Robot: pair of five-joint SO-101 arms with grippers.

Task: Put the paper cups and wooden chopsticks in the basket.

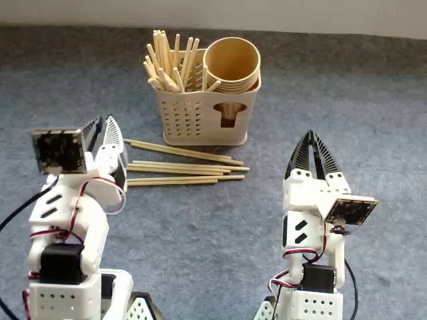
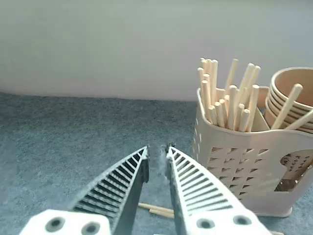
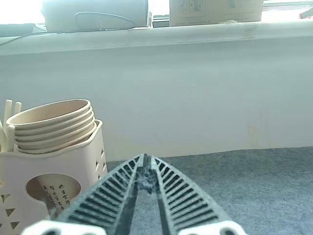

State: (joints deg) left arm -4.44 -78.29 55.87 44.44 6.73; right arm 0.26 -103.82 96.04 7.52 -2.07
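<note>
The basket (image 1: 200, 123) stands at the far middle of the grey tabletop (image 1: 380, 100). Paper cups (image 1: 231, 60) are stacked in its right compartment and wooden chopsticks (image 1: 170, 63) stand upright in its left. Loose chopsticks (image 1: 187, 170) lie flat just near of it, their left ends beside the left tool (image 1: 105, 120), which is narrowly parted and empty. The right tool (image 1: 311, 135), pinched closed on nothing, sits well apart to the right.

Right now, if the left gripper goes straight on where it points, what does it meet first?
Probably nothing near: the left gripper points over the grey table, with the basket off to one side. Depth is hard to judge.
</note>
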